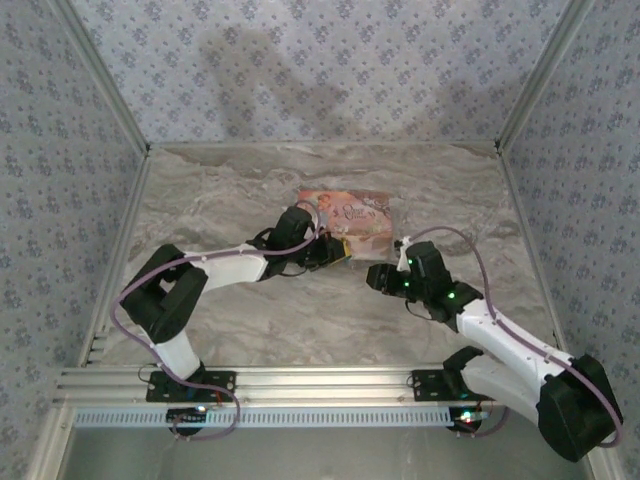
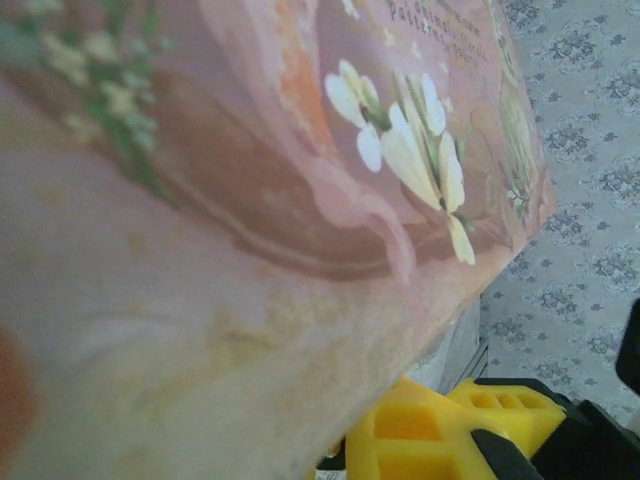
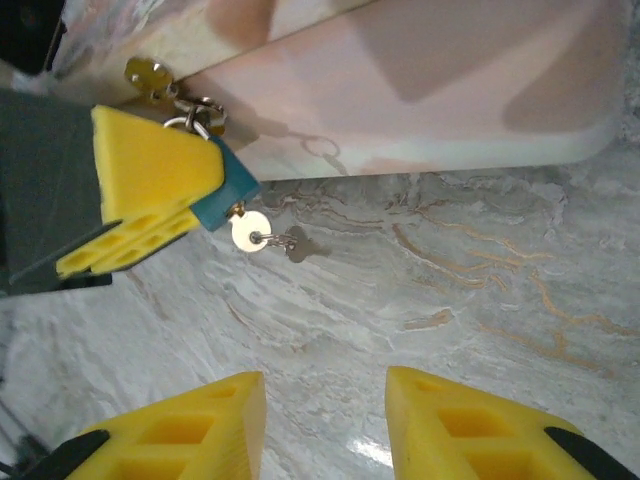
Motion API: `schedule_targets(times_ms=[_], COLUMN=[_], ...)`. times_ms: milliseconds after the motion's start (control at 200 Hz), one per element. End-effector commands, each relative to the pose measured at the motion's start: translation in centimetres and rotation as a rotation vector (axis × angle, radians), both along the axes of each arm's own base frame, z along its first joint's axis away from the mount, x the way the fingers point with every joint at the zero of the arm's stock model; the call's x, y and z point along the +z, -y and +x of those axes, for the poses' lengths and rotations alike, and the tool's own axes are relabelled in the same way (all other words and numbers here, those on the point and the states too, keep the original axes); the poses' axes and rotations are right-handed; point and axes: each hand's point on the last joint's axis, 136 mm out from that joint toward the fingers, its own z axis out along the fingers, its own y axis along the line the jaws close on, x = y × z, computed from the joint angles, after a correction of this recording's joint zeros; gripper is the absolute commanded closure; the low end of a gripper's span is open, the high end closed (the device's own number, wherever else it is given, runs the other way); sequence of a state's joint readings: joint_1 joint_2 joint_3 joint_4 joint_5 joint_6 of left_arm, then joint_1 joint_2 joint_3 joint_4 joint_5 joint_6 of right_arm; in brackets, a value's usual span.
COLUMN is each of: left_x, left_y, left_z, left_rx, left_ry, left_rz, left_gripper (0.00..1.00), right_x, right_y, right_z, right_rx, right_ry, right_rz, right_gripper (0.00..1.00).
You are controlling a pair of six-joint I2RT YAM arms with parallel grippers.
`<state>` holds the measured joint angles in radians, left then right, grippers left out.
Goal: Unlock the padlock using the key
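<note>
The small blue padlock (image 3: 228, 190) hangs at the corner of the pink picture-printed box (image 3: 420, 80), its metal shackle (image 3: 196, 112) hooked through the box's brass hasp. My left gripper (image 3: 150, 195) is shut on the padlock's body, at the box's front edge (image 1: 340, 252). A silver key (image 3: 249, 230) sticks out of the padlock's underside, and a second small key (image 3: 298, 247) dangles from it on a ring. My right gripper (image 3: 325, 420) is open over bare marble a short way below the key, holding nothing; in the top view this gripper (image 1: 378, 275) sits just right of the left one.
The pink box (image 1: 350, 215) lies flat on the marble table (image 1: 250, 330) behind both grippers and looms close in the left wrist view (image 2: 250, 200), above my yellow fingers (image 2: 410, 440). Patterned walls (image 1: 320, 70) enclose the table on three sides.
</note>
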<state>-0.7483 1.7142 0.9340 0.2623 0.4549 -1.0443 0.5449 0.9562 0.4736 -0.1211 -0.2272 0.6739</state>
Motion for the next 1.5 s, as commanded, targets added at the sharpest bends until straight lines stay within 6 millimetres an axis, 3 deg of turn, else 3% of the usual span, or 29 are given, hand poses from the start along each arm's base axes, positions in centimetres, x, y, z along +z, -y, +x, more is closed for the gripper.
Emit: schedule_targets(times_ms=[0,360,640,740,1074,1494], left_x=[3.9,4.3,4.5,4.5,4.8,5.0], left_y=[0.9,0.9,1.0,0.9,1.0,1.1], left_z=[0.1,0.3,0.3,0.4,0.3,0.5], left_rx=[-0.015,-0.017,-0.015,-0.013,-0.019,-0.021], left_ry=[0.057,0.05,0.007,0.0,-0.022,-0.027], left_rz=[-0.051,-0.036,-0.055,-0.056,-0.087,-0.097], left_gripper=[1.0,1.0,1.0,1.0,1.0,1.0], right_x=[-0.3,1.2,2.7,3.1,1.8,-0.6], right_y=[0.9,-0.9,-4.5,-4.9,-4.3,-4.4], right_z=[-0.3,0.9,1.5,1.9,3.8,4.2], right_rx=[0.068,0.209,0.333,0.336,0.307,0.337], right_ry=[0.057,0.158,0.19,0.235,0.326,0.332], right_rz=[-0.195,-0.265,-0.129,-0.107,-0.192,-0.303], right_gripper=[0.59,0.53,0.46,0.46,0.48,0.53])
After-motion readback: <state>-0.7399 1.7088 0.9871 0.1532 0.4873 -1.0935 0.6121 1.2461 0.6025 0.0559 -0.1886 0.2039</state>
